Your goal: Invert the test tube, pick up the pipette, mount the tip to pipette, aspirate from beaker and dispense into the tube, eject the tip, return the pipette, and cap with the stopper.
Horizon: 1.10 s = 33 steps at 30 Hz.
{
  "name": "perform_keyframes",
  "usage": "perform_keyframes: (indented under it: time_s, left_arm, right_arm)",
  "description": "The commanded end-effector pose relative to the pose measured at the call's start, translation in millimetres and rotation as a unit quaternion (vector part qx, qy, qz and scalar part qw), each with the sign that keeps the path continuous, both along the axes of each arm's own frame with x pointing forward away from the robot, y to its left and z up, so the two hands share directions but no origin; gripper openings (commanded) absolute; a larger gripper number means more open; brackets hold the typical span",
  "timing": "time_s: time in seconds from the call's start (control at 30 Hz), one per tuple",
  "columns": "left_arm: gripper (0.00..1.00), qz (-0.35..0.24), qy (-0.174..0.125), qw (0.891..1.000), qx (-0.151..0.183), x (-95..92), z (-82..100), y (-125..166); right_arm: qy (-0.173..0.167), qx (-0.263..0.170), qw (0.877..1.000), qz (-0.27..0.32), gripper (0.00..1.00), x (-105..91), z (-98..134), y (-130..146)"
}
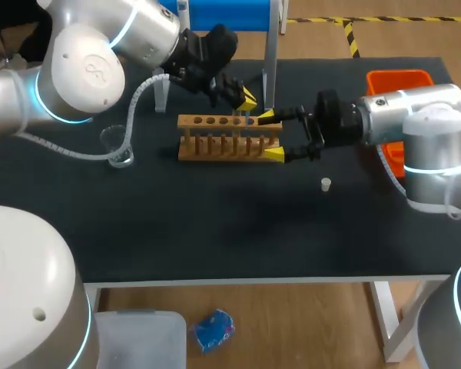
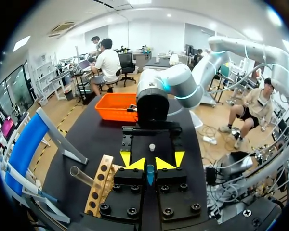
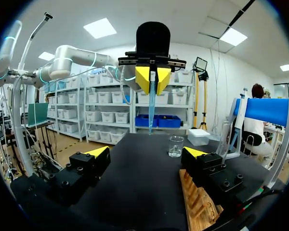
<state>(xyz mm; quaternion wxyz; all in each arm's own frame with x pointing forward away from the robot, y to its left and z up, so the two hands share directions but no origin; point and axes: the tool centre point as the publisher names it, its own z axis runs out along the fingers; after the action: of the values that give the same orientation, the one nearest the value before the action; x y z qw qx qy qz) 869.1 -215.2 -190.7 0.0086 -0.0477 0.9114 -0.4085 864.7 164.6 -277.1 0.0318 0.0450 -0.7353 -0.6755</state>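
Note:
A wooden test tube rack [image 1: 229, 137] stands mid-table. My left gripper [image 1: 242, 98] hangs above its far right end, shut on a slim blue pipette tip [image 3: 151, 103] that points down; the tip also shows between the left gripper's own fingers [image 2: 150, 174]. My right gripper [image 1: 271, 136] is open and straddles the rack's right end, its fingers apart from the wood [image 3: 197, 202]. A glass test tube [image 2: 82, 175] leans out of the rack. The beaker [image 1: 119, 146] stands left of the rack. A small white stopper [image 1: 326, 183] lies right of it.
An orange bin [image 1: 399, 81] sits at the back right corner, behind my right arm. A blue stand on white legs [image 1: 270, 54] rises behind the rack. The table's front half [image 1: 215, 231] is bare black surface.

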Motion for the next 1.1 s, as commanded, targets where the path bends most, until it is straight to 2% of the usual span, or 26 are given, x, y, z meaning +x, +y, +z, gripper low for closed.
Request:
perform_keyframes:
  time_s: [0.03, 0.1, 0.47, 0.7, 1.1]
  left_arm:
    - [0.00, -0.001, -0.001, 1.000, -0.006, -1.0, 0.8, 3]
    - [0.00, -0.001, -0.001, 1.000, -0.006, -1.0, 0.8, 3]
    - [0.00, -0.001, -0.001, 1.000, -0.006, -1.0, 0.8, 3]
    - [0.00, -0.001, -0.001, 1.000, -0.006, -1.0, 0.8, 3]
    - [0.00, -0.001, -0.001, 1.000, -0.006, -1.0, 0.8, 3]
  right_arm:
    - [0.000, 0.000, 1.000, 0.000, 1.00, 0.1, -1, 0]
    - [0.000, 0.000, 1.000, 0.000, 1.00, 0.1, -1, 0]
    - [-0.022, 0.018, 1.000, -0.007, 1.00, 0.4, 32, 15]
    - [-0.013, 0.031, 0.999, -0.010, 1.00, 2.7, 43, 29]
    - [0.010, 0.054, 0.998, -0.013, 1.00, 1.4, 49, 49]
